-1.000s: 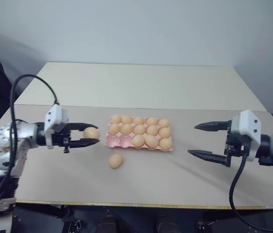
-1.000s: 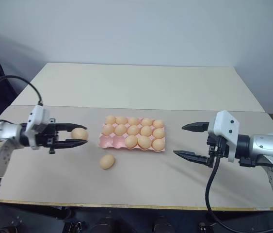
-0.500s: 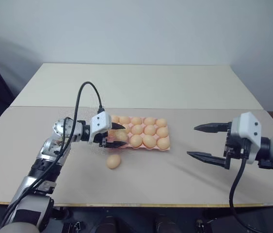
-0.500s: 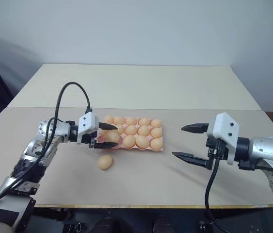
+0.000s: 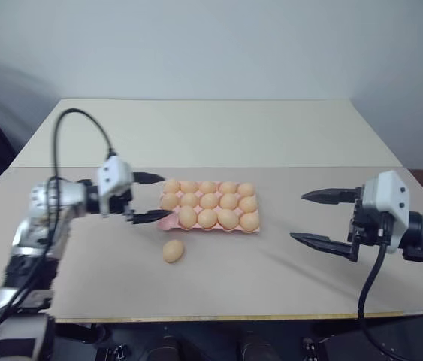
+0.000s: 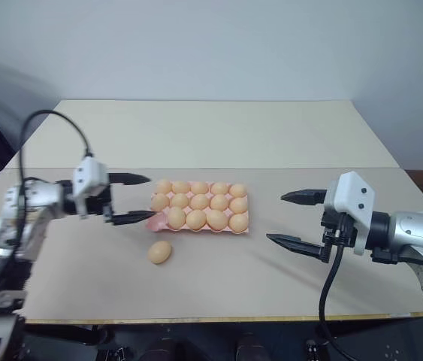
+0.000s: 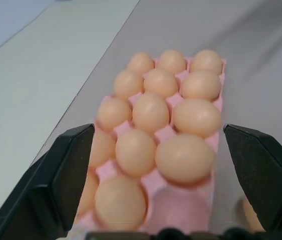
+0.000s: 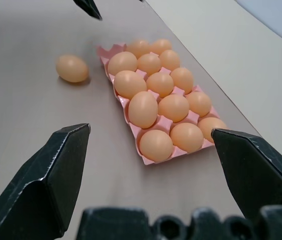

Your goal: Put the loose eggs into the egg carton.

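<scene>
At egg carton [image 5: 167,222] left edge: left claw [image 5: 149,197] agape, empty; right claw [image 5: 318,218] agape, well apart; loose egg [image 5: 172,251] near.

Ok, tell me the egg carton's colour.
Pale pink egg carton, clearest in the right wrist view.

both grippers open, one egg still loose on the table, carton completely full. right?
Not quite: the carton has one empty cup, at its near-left corner, plain in the left wrist view. The rest holds: the left gripper and right gripper have their fingers spread with nothing between them, and one loose egg lies on the table in front of the carton.
</scene>
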